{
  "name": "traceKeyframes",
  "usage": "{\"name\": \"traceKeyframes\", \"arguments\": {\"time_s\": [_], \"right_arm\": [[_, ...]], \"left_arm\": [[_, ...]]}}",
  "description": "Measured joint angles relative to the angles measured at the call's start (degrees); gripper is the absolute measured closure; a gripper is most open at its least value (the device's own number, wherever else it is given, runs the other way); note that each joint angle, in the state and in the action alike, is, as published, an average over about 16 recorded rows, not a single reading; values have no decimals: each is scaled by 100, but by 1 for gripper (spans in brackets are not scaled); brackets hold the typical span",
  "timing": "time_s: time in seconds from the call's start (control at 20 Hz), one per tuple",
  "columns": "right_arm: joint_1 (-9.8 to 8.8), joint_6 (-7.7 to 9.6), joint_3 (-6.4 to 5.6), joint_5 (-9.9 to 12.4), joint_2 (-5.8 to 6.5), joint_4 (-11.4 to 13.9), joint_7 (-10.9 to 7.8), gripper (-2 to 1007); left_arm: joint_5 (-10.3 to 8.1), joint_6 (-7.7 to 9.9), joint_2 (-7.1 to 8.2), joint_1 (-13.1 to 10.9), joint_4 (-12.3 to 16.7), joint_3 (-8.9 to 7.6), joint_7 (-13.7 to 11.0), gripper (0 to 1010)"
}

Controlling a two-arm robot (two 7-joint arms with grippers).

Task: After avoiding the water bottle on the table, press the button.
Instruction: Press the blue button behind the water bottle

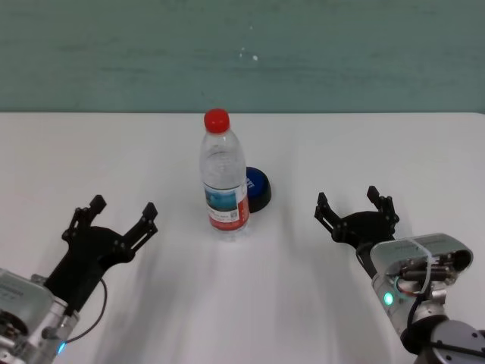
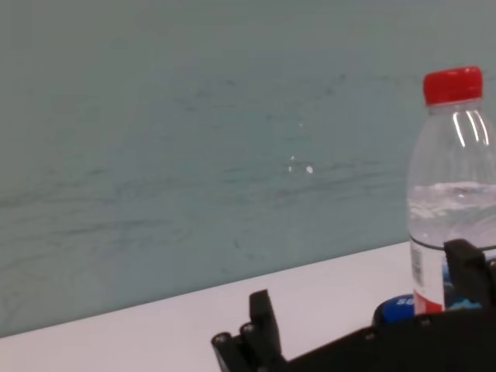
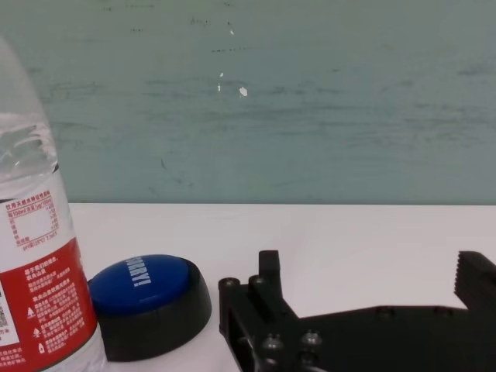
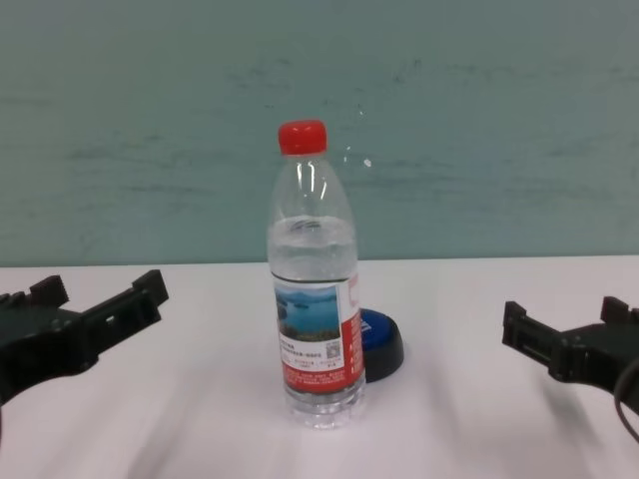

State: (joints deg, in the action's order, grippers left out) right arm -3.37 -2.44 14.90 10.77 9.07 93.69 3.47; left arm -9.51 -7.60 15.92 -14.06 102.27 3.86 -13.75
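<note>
The water bottle point(image 1: 223, 176) stands upright at the middle of the white table point(image 1: 379, 152), red cap on top. It also shows in the chest view point(image 4: 315, 289), the left wrist view point(image 2: 453, 194) and the right wrist view point(image 3: 35, 263). The blue-topped button point(image 1: 258, 187) sits just behind and right of the bottle, partly hidden by it; it also shows in the right wrist view point(image 3: 147, 302) and the chest view point(image 4: 381, 339). My left gripper point(image 1: 121, 216) is open and empty, left of the bottle. My right gripper point(image 1: 355, 206) is open and empty, right of the button.
A teal wall point(image 1: 242, 53) runs along the table's far edge. Bare tabletop lies between each gripper and the bottle.
</note>
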Motion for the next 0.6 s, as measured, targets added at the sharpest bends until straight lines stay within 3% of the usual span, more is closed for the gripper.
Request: {"name": "traceKeyframes", "arguments": {"time_s": [0.6], "right_arm": [[0,0,0,0,0,0,0,1]], "left_arm": [[211,-44,-86,50,-13,224,75,0]]}}
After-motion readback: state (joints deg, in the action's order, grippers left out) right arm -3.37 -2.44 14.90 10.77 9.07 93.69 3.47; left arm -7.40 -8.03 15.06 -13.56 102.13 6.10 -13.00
